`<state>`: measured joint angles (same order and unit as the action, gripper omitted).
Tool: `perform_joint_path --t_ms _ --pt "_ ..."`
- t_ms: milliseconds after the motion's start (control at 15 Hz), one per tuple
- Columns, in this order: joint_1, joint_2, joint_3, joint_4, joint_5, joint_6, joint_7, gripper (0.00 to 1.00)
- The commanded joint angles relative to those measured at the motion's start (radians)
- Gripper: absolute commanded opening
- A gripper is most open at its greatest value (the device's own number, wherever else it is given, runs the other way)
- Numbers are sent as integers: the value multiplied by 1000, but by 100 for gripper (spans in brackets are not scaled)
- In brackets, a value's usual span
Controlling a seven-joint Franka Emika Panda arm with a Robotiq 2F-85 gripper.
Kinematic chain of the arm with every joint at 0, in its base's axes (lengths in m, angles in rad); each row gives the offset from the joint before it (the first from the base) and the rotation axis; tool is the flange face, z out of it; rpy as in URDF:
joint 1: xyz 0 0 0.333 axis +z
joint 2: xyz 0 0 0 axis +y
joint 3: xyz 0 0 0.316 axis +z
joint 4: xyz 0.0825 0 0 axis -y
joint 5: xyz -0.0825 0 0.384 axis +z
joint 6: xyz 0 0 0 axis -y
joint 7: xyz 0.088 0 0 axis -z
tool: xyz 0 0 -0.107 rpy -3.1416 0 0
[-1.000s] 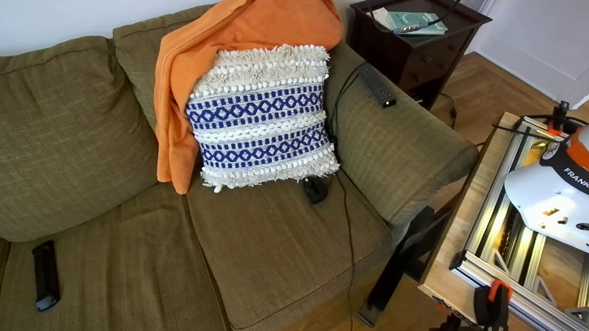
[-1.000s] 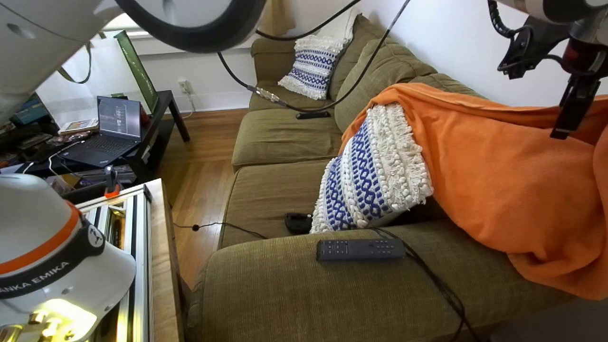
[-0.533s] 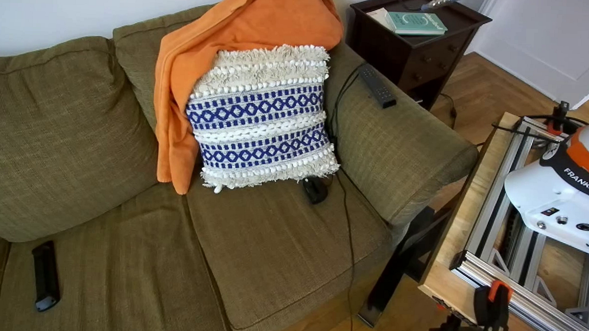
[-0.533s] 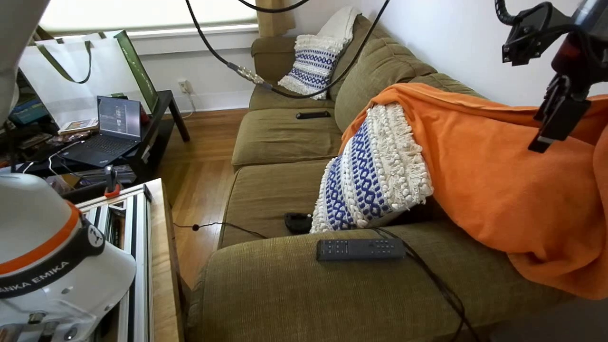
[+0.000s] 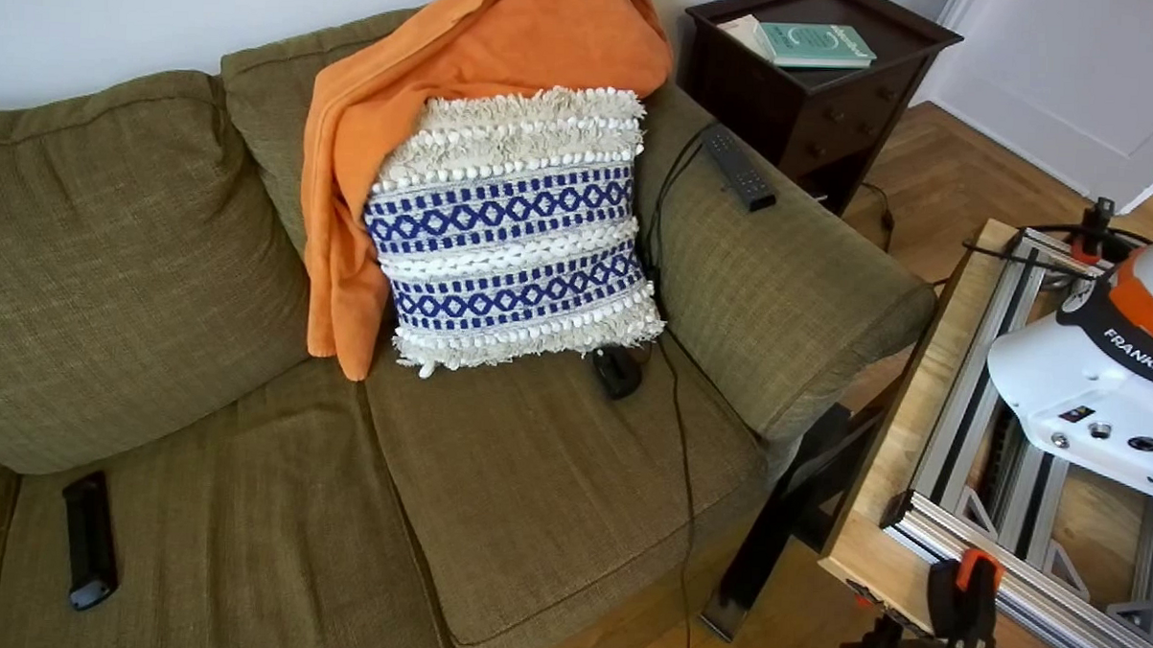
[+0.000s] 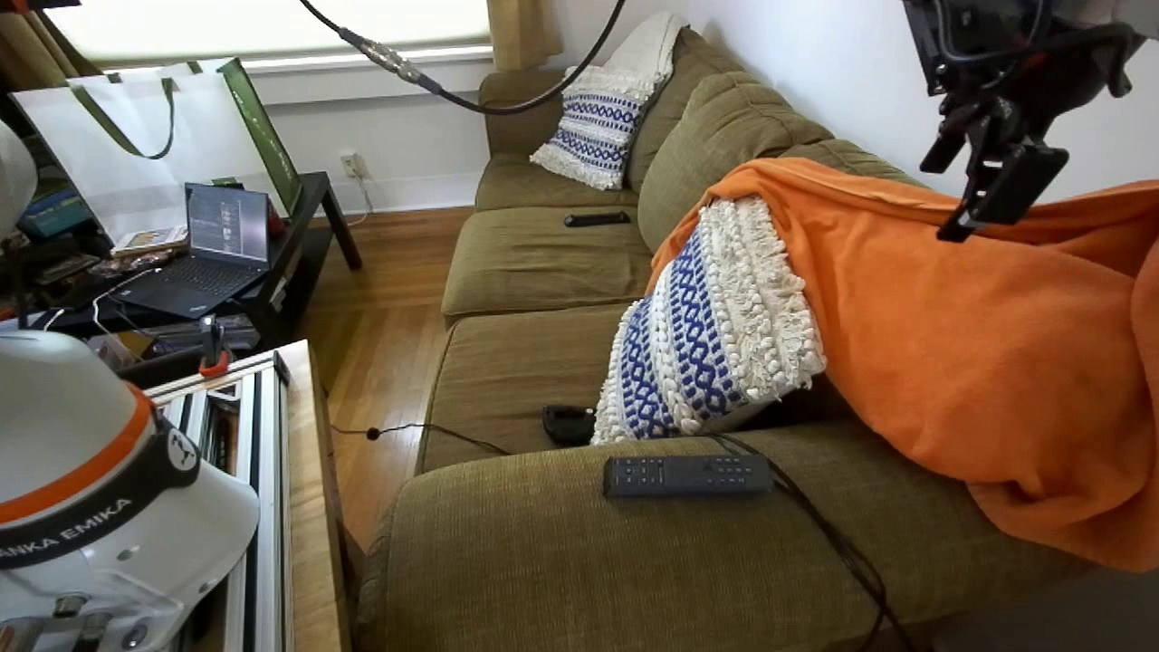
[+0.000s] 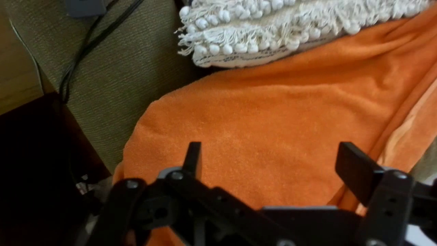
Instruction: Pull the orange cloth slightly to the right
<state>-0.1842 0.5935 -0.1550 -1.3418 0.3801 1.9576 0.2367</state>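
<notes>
The orange cloth [image 5: 548,45] lies draped over the sofa's back corner, behind and beside the patterned pillow [image 5: 512,235]. In an exterior view the cloth [image 6: 1014,353] spreads over the sofa back and hangs past the armrest. In the wrist view the cloth [image 7: 256,116] fills the middle, with a fold along the right. My gripper [image 7: 269,150] is open and empty, its fingers wide apart with the cloth beyond them. In an exterior view the gripper [image 6: 949,197] shows in front of the cloth's upper part; whether it touches the cloth I cannot tell. The gripper is out of the remaining exterior view.
A remote [image 6: 688,477] and black cables lie on the armrest [image 6: 543,561]. A black mouse-like object [image 5: 617,371] sits below the pillow. A dark side table [image 5: 805,92] with books stands beside the sofa. Another black object [image 5: 90,537] lies on the seat.
My gripper has moved left in an exterior view and turned, so both fingers now show apart. The arm's cable has left the side table's view. The cloth has not visibly moved.
</notes>
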Motion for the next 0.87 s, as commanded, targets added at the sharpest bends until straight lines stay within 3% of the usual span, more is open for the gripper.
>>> perform_joint_path --t_ms 0,333,400,800 --pt "-50 -182 72 -240 51 -33 -163 100" --pt "-68 -383 72 -478 73 -174 -404 100" --pt "-43 -267 59 -328 51 -160 -308 100" --pt "-40 -280 57 -340 50 -163 -318 100"
